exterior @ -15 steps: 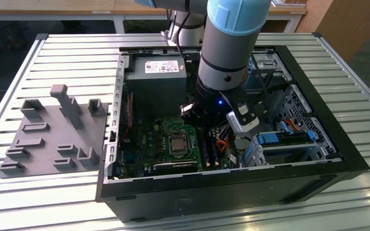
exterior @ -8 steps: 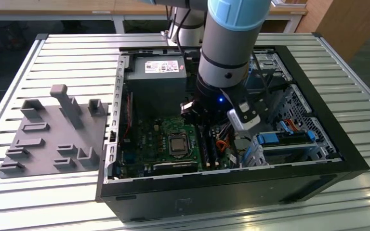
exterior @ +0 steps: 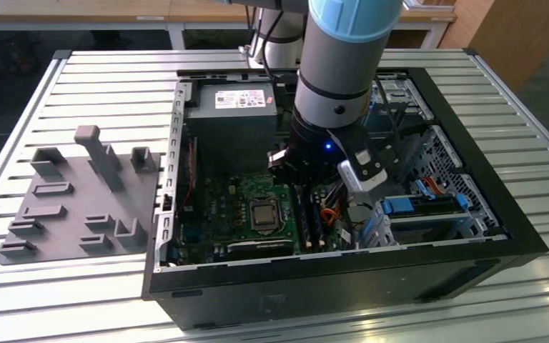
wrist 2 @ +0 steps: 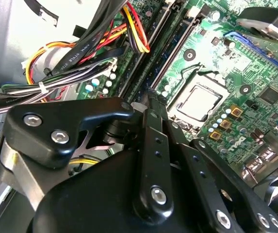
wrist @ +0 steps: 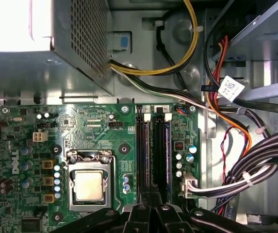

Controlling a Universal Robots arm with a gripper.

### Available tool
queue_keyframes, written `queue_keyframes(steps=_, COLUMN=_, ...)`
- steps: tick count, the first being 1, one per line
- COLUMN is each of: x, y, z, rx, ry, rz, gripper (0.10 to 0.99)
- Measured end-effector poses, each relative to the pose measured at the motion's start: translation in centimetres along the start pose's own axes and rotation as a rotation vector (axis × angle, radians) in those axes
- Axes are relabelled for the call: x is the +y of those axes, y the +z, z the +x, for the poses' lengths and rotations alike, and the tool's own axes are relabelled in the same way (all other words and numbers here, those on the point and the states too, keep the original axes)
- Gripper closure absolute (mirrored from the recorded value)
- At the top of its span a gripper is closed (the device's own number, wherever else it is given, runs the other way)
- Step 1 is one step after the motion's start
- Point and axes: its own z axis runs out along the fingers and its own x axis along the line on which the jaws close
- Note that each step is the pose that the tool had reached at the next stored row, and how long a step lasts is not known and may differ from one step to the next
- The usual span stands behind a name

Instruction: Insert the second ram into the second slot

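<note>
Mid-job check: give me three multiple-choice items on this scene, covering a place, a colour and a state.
1. The gripper is at:
A. the power supply
B. the memory slots
C. the grey tray

2. The motherboard is:
A. green
B. red
C. black

3. The CPU socket is:
A. under a cooler fan
B. buried in cables
C. uncovered, with the chip's metal top showing

Answers:
1. B, in the first wrist view the gripper sits at the end of the slots.
2. A, the board is green in both wrist views.
3. C, the bare metal square shows in its frame.
</note>
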Motion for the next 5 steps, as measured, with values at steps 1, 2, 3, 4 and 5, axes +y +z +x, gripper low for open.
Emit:
queue_keyframes(steps=1, x=0.0, y=-0.01, z=0.0, rx=0.0, ry=0.0, rz=0.0, gripper=0.984)
queue_keyframes(steps=2, x=0.0, y=-0.04, z=0.0, rx=0.0, ry=0.0, rz=0.0, gripper=0.984)
queue_keyframes(steps=3, x=0.0, y=-0.06, z=0.0, rx=0.0001, ry=0.0, rz=0.0, gripper=0.984)
queue_keyframes(steps=4, x=0.0, y=-0.07, z=0.0, rx=0.0, ry=0.0, rz=0.0, gripper=0.984)
queue_keyframes(steps=5, x=0.0, y=-0.09, z=0.0, rx=0.0, ry=0.0, rz=0.0, gripper=0.984)
